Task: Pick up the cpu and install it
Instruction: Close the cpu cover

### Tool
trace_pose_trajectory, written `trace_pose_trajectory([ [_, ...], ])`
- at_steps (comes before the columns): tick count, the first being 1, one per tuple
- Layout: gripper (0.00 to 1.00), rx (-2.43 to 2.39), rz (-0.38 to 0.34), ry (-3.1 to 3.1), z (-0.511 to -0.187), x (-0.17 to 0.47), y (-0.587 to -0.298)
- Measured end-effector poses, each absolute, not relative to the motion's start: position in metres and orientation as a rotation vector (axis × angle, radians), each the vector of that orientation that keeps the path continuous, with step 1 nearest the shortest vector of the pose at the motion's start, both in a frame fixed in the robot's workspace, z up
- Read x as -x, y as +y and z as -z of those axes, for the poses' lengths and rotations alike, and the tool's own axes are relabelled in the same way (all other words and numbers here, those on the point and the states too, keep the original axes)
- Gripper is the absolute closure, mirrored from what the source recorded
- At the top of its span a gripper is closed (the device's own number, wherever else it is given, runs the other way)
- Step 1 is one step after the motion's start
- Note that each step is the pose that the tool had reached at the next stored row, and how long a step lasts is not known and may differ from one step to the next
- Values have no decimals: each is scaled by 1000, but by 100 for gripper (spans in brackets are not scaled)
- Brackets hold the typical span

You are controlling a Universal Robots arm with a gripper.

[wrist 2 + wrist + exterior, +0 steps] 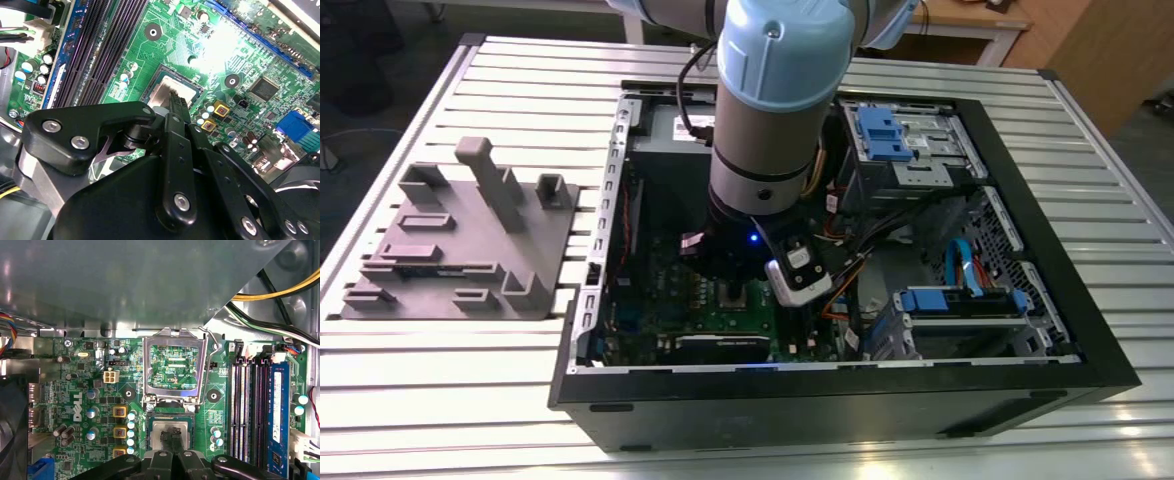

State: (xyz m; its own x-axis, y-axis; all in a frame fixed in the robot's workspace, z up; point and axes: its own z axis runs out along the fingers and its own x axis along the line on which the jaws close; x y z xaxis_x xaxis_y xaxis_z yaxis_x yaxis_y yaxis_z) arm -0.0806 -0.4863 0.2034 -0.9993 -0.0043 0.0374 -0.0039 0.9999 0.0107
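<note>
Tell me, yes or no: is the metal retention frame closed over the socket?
No; in the first wrist view the retention frame stands flipped back, leaving the socket uncovered.

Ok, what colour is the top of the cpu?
Silvery-grey metal; the cpu shows best in the first wrist view.

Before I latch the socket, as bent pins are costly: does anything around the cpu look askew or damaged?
Nothing stands out. The cpu lies flat and square in its socket beneath the gripper, and the load plate is swung open beside it. What lies under the cpu is hidden.
</note>
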Motion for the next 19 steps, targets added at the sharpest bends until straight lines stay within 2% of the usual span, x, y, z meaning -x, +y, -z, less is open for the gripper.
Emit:
trace_pose_trajectory([
  [9, 90, -6, 16, -3104, -207, 81, -486],
  [19, 90, -6, 16, -3104, -247, 81, -486],
])
